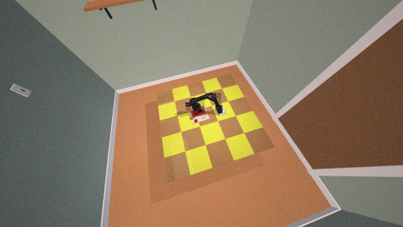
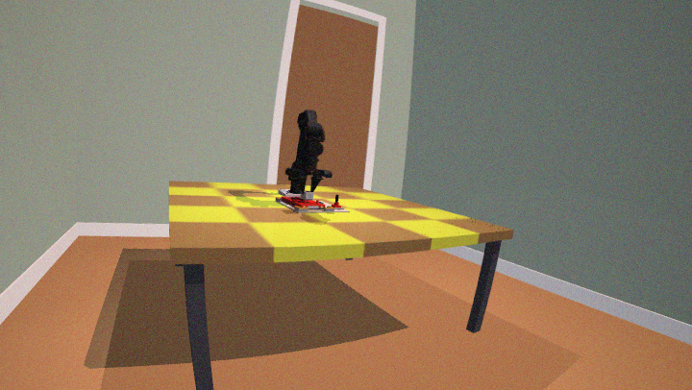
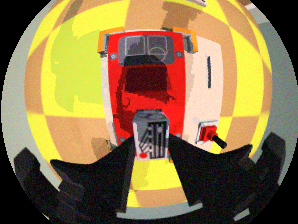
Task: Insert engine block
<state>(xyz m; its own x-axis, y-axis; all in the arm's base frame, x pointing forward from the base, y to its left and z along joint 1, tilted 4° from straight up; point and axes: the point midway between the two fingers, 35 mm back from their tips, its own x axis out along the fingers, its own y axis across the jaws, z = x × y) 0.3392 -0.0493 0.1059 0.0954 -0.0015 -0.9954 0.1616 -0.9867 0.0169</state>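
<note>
Where black tapered gripper fingers clamp a grey-and-white ribbed engine block, red flat car body beneath, red-and-black lever beside.

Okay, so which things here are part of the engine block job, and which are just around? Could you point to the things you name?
Part of the job:
- gray engine block (image 2: 307, 195) (image 3: 151, 132)
- red car body (image 2: 296, 201) (image 3: 177, 90)
- gripper (image 3: 150, 137), shut on the block

Apparently just around:
- red piece with black stick (image 1: 195, 121) (image 2: 336, 203) (image 3: 208, 133)
- wall shelf (image 1: 118, 4)

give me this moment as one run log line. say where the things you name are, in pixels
gripper (image 1: 198, 110) (image 2: 307, 192) (image 3: 150, 137): shut on engine block (image 2: 308, 195) (image 3: 151, 134) | block: over red car body (image 2: 290, 199) (image 3: 177, 100) | seating: not confirmed | release: pending
</note>
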